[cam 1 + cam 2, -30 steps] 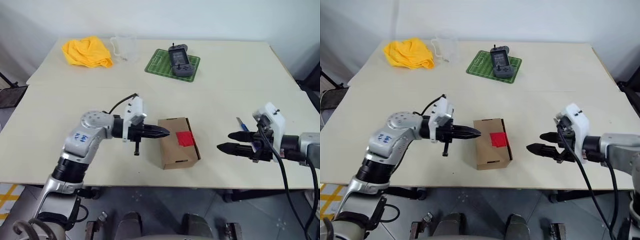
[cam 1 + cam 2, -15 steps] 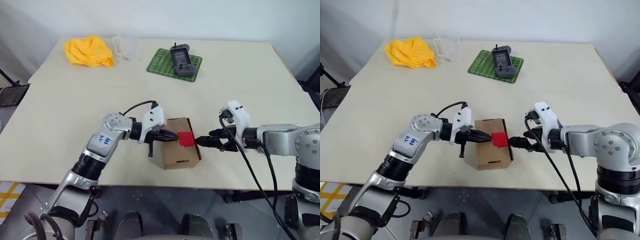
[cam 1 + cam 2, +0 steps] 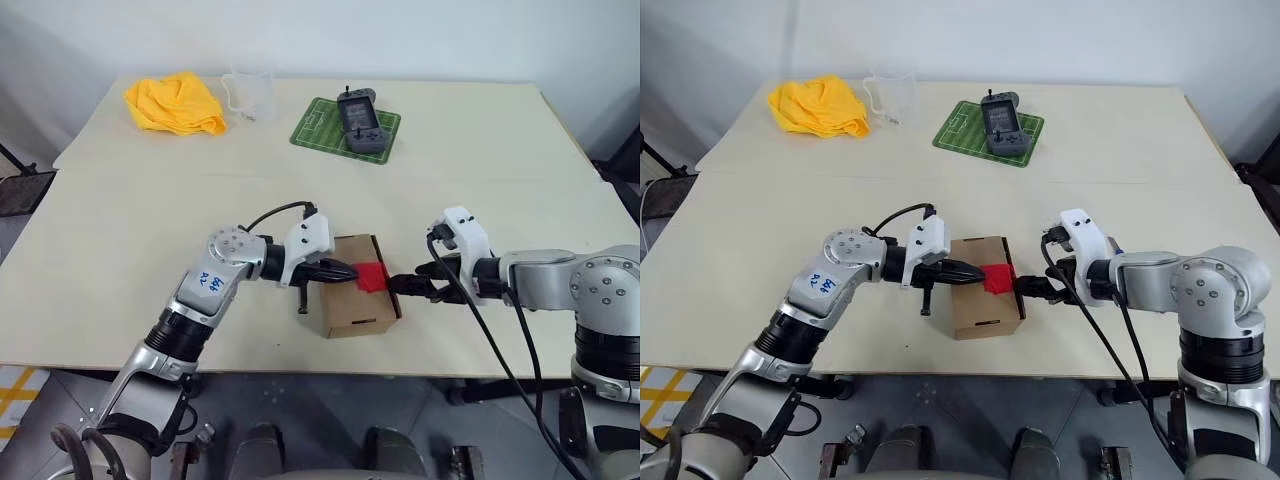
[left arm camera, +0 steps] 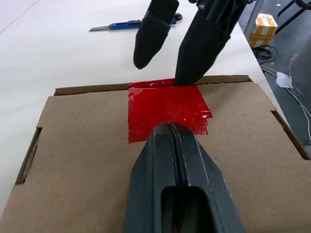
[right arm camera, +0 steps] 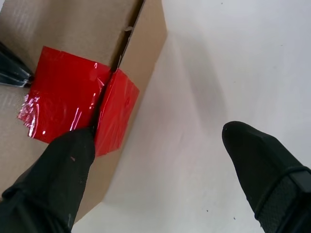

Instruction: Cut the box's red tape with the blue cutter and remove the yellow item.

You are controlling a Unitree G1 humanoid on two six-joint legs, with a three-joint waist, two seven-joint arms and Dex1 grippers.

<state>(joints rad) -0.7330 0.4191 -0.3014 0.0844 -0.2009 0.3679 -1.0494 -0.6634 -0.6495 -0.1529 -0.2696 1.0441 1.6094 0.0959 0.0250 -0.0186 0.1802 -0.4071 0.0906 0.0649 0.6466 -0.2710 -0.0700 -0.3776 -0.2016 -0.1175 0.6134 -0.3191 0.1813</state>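
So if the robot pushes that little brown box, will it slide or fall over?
The box would probably slide rather than tip: it lies flat and low on the smooth table. It looks like thin cardboard, so likely light and a bit squashy. The left hand, shut, seems to rest on its top, which may steady it.

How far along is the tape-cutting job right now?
Nothing is finished: the red tape is uncut and the box closed. The shut left pincer presses the lid; the open right pincer meets the taped edge. The blue cutter lies unpicked; cutting and removal remain.
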